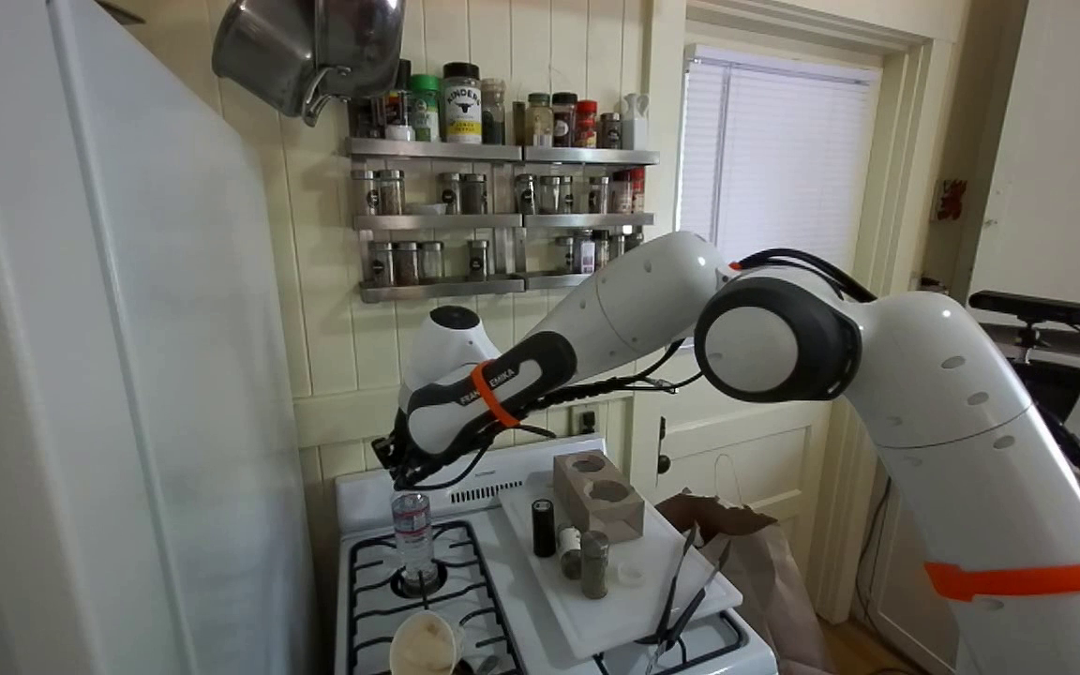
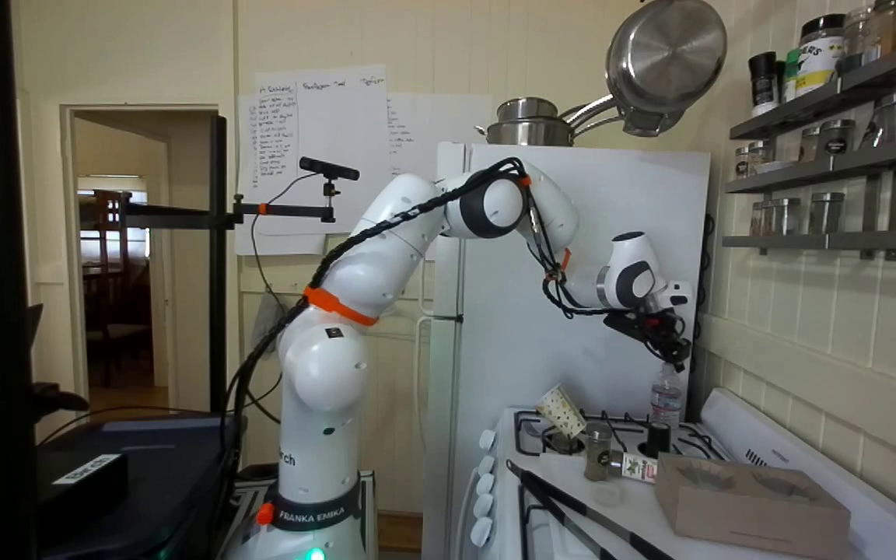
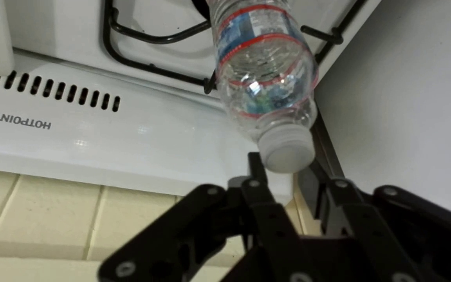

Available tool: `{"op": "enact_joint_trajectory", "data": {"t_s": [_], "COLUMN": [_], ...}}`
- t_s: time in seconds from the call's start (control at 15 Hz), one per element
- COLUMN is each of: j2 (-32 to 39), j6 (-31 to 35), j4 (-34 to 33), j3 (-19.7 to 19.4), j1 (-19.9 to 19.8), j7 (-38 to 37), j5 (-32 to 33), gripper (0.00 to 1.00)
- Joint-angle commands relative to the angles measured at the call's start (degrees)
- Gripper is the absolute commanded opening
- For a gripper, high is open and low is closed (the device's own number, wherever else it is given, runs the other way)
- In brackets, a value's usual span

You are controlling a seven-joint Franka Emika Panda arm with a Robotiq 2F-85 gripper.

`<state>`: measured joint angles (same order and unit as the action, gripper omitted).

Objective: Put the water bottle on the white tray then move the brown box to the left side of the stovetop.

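Observation:
The clear water bottle (image 1: 413, 530) is upright over the rear burner in both exterior views (image 2: 666, 398). My gripper (image 1: 399, 473) is directly above it, pointing down. In the wrist view, the gripper (image 3: 284, 166) has its fingers closed to about the cap's width, one on each side of the pale cap of the bottle (image 3: 266, 58). The bottle's base is out of the wrist view, so I cannot tell whether it touches the grate. The white tray (image 1: 629, 614) lies across the stovetop (image 1: 488, 562). The brown box (image 1: 596, 497) with two round openings sits on its rear part; it also shows in an exterior view (image 2: 751, 505).
A black jar (image 1: 543, 528) and spice jars (image 1: 594, 565) stand or lie on the tray. Dark tongs (image 1: 685, 605) lean across its front. A tilted cup (image 2: 561, 410) is on the front burner. The fridge (image 1: 184, 375) is close beside the gripper; the back panel (image 3: 131, 129) is behind.

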<state>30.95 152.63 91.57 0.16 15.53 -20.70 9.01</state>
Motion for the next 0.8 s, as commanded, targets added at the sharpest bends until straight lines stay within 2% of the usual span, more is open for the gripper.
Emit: {"op": "enact_joint_trajectory", "data": {"t_s": [0.0,0.07,0.13,0.2,0.27,0.33,0.73], "j2": [-0.17,-0.03,-0.07,-0.11,-0.14,-0.12,-0.44], "j6": [-2.07,-2.2,-2.35,-2.39,-2.51,-2.65,-4.39], "j4": [-1.13,-1.3,-1.2,-1.11,-1.01,-1.04,-0.94], "j3": [-2.11,-2.41,-2.52,-2.71,-2.75,-2.86,-2.67], "j1": [1.61,1.76,1.74,1.82,1.82,1.87,2.11], "j7": [-1.77,-1.96,-1.93,-2.03,-1.99,-2.02,-1.92], "j5": [0.34,0.41,0.35,0.42,0.38,0.43,0.17], "gripper": [0.02,0.0,0.31,0.27,0.28,0.33,0.79]}}
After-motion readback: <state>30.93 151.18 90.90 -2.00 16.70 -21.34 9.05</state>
